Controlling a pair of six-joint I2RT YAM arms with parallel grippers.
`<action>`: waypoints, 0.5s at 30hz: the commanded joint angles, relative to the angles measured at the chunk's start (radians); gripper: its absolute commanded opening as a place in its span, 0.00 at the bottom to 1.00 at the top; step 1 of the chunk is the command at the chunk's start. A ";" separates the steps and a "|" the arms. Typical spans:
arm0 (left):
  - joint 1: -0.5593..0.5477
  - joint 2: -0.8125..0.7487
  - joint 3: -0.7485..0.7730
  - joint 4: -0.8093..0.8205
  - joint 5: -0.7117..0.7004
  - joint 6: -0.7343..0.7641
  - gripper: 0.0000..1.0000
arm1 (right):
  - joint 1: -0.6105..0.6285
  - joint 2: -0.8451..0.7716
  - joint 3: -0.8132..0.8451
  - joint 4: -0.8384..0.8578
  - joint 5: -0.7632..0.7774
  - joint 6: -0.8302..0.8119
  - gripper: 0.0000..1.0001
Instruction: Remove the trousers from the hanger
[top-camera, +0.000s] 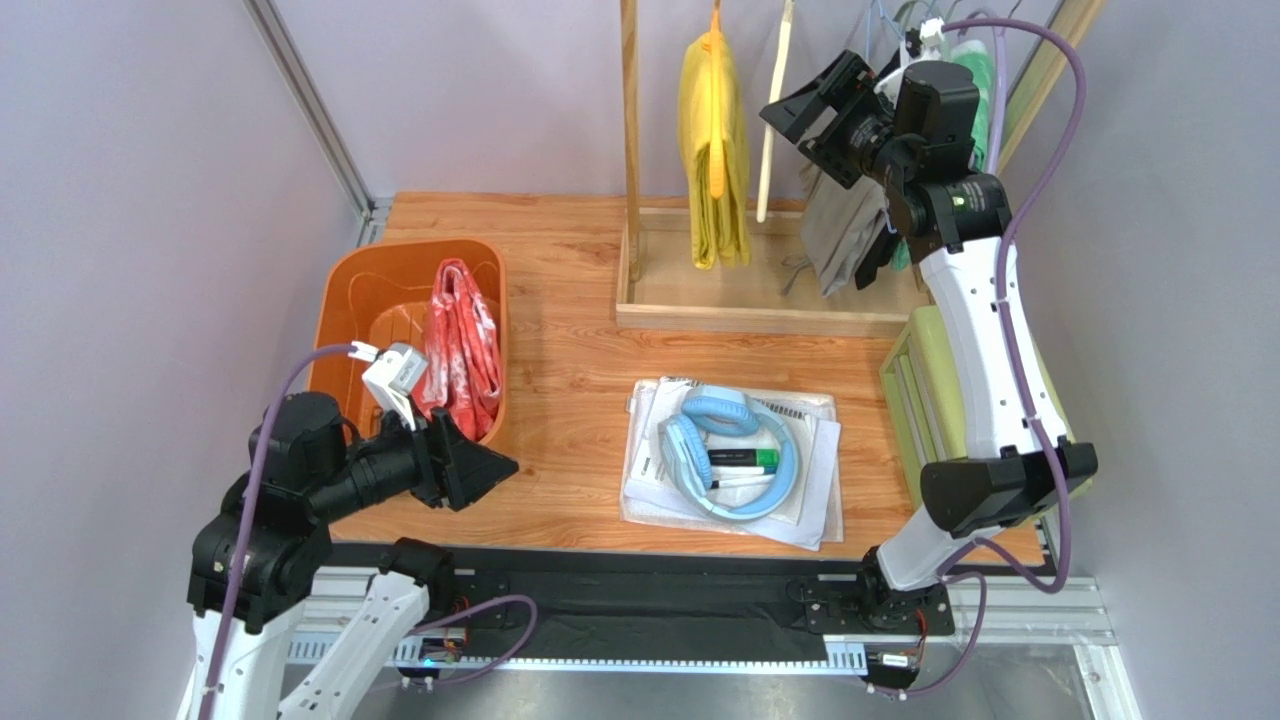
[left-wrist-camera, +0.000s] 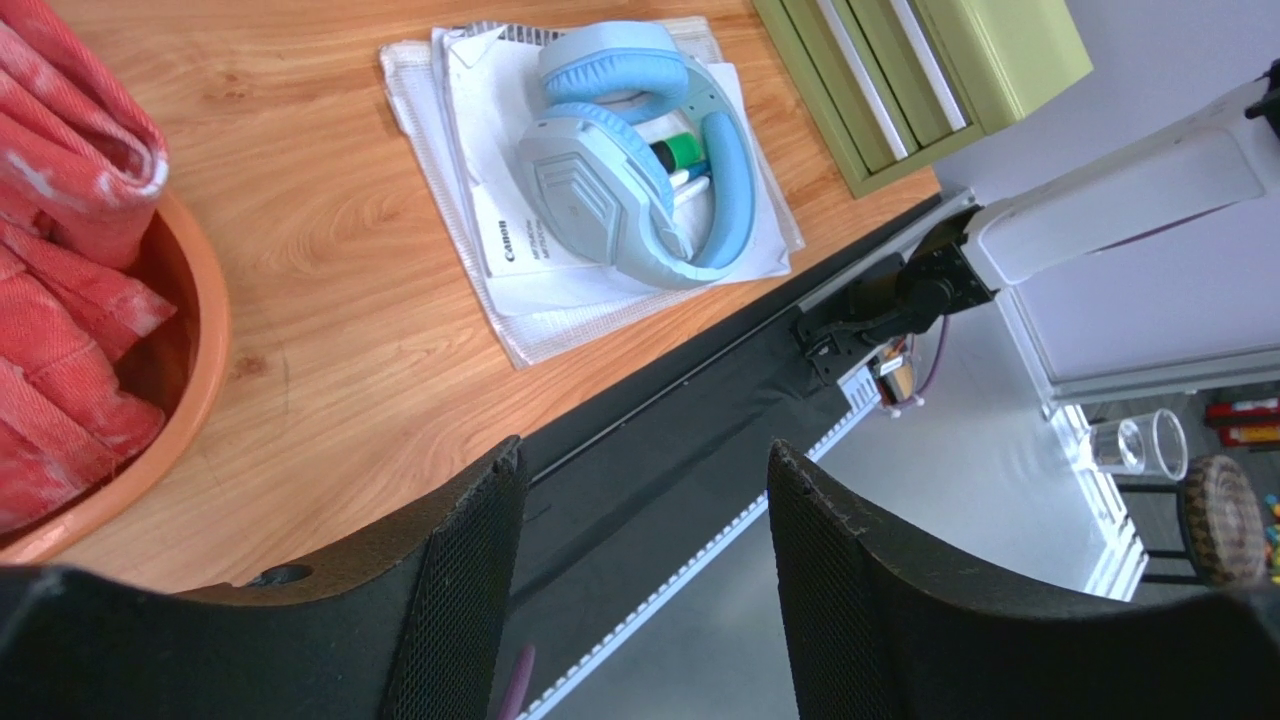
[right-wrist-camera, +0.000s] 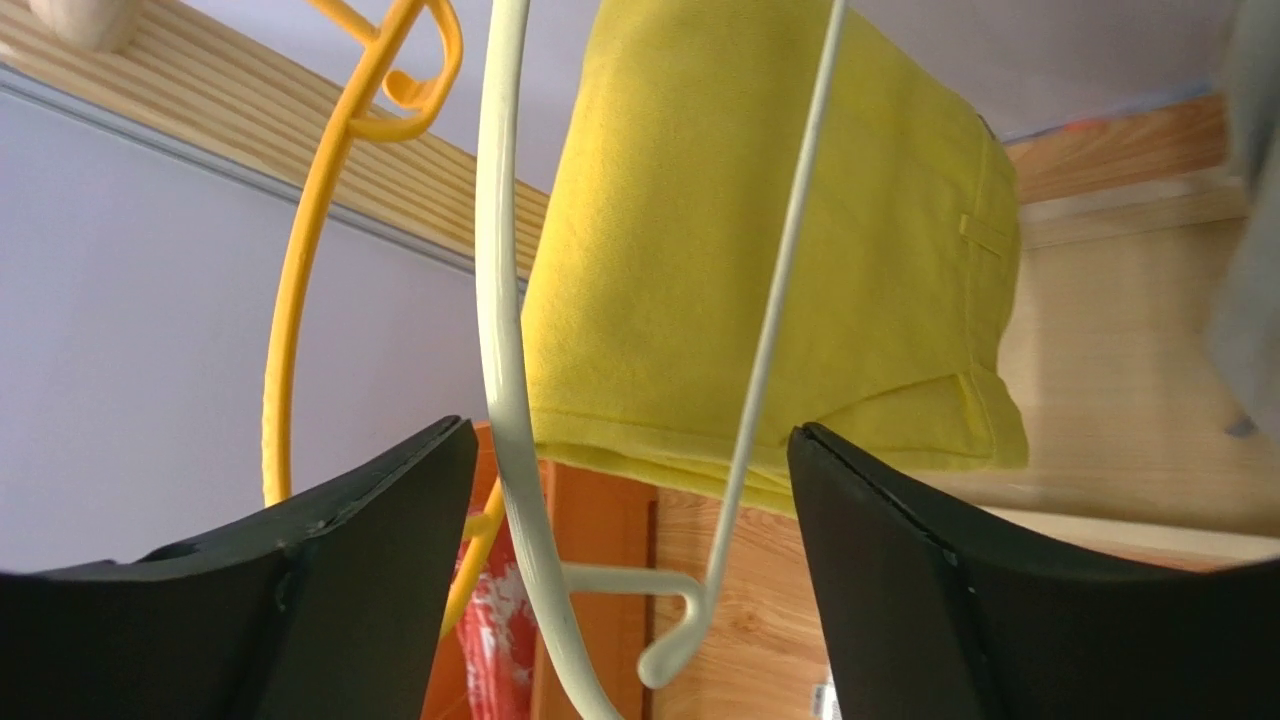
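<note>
The trousers (top-camera: 463, 353) lie bunched in the orange basket (top-camera: 343, 300) at the near left, well apart from the cream hanger (right-wrist-camera: 504, 300) on the far rack (top-camera: 631, 150). Our right gripper (right-wrist-camera: 631, 450) is spread around that hanger, gripping nothing; pulling away askew could hook it off. Our left gripper (left-wrist-camera: 646, 480), likewise released and empty, sits beside the basket and could snag the cloth.

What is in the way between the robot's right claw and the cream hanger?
Nothing visible. The cream hanger hangs bare, right between the open fingers of the right gripper. The yellow garment hangs behind it, and the orange hanger is beside it.
</note>
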 joint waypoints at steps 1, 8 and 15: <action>0.003 0.045 0.056 0.036 0.013 0.082 0.66 | 0.040 -0.092 0.047 -0.133 0.135 -0.187 0.87; -0.077 0.214 0.217 -0.016 0.007 0.195 0.68 | 0.210 -0.252 -0.059 -0.297 0.406 -0.373 0.98; -0.180 0.283 0.235 -0.022 0.075 0.234 0.69 | 0.319 -0.525 -0.414 -0.282 0.439 -0.332 1.00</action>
